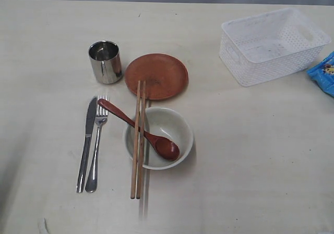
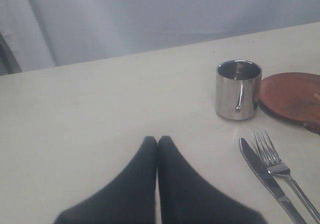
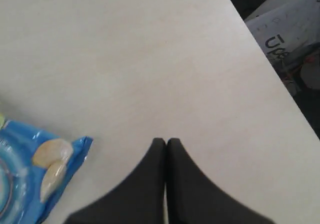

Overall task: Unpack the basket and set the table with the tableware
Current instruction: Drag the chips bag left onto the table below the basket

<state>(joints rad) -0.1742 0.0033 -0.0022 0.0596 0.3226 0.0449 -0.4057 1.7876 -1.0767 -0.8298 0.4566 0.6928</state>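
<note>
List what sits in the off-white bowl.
The wooden spoon rests with its head inside the bowl; the chopsticks lie across its rim. The bowl floor beneath the spoon head is hidden.

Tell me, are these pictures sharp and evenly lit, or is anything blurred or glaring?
Exterior view: soft, even light, a faint shadow beside the bowl, a pale smear below the chopsticks. Left wrist view: the cup glints, the left gripper is a dark blur. Right wrist view: the right gripper is blurred too, the bag slightly soft.
</note>
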